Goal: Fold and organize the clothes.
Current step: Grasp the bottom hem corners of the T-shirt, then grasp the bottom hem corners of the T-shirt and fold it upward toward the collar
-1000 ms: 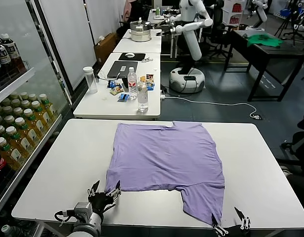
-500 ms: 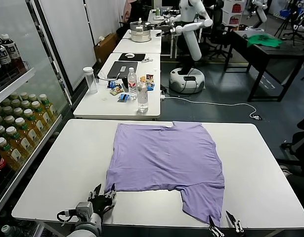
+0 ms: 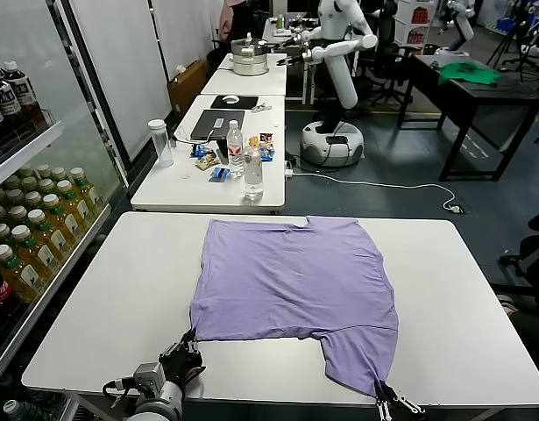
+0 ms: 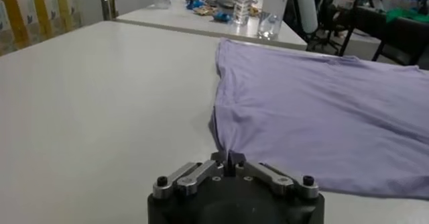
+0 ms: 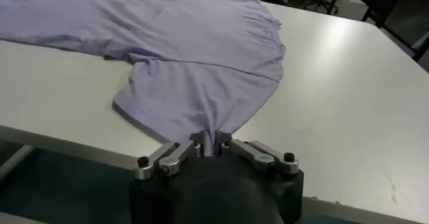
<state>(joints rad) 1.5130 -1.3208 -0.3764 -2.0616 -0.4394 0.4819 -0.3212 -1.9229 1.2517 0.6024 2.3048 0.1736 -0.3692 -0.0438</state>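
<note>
Head view: the T-shirt (image 3: 295, 289) lies spread flat on the surface (image 3: 94, 298), no fold made yet. The left claw (image 3: 188, 345) pinches its near corner; the right claw (image 3: 385, 400) pinches the sleeve's edge.

Left wrist view: cloth bunches just beyond the clenched claw (image 4: 230, 159); bottles (image 4: 268, 7) stand well beyond.

Right wrist view: the clenched claw (image 5: 216, 140) grips the hem.

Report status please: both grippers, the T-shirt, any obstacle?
Left gripper shut on T-shirt near corner. Right gripper shut on near sleeve tip. Shirt flat on white table. Nothing in the way.
</note>
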